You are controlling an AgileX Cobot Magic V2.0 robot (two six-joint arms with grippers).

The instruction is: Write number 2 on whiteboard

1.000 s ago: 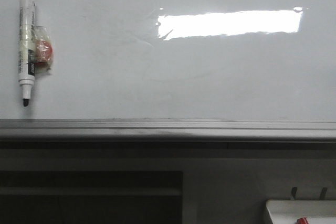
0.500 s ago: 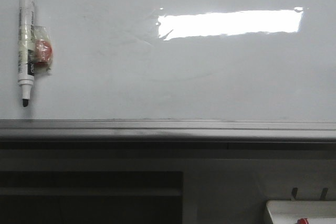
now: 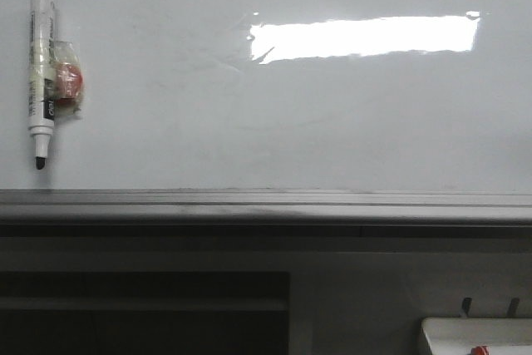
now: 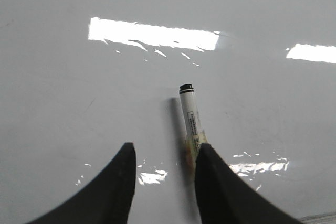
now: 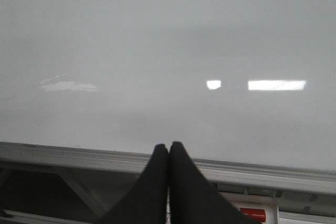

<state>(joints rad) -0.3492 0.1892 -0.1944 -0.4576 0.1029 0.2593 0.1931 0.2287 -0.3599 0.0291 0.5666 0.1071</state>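
**Marker on blank whiteboard, pick-up pending**

Marker (image 3: 41, 72): upper left of front view, hung upright on whiteboard (image 3: 291, 122), cap end up, dark tip down, taped to a small red magnet (image 3: 68, 81). Judged light, stiff, smooth-barrelled and apt to slip; best taken across mid-barrel, clear of magnet and tip, with a pull to break the magnetic hold.

Whiteboard: glossy, rigid, fixed; fills upper half of front view above grey rail (image 3: 266, 203). Number 2 absent; no stroke visible.

Left gripper (image 4: 164, 169): parted moderately, holding nothing; marker (image 4: 191, 121) just beyond, lower barrel hidden behind one finger, contact not discernible.

Right gripper (image 5: 168, 153): closed tip to tip, holding nothing, low centre of its view.

Tray (image 3: 474, 332): white, lower right corner of front view; 1 red item (image 3: 478, 348) at frame edge, other contents out of view.
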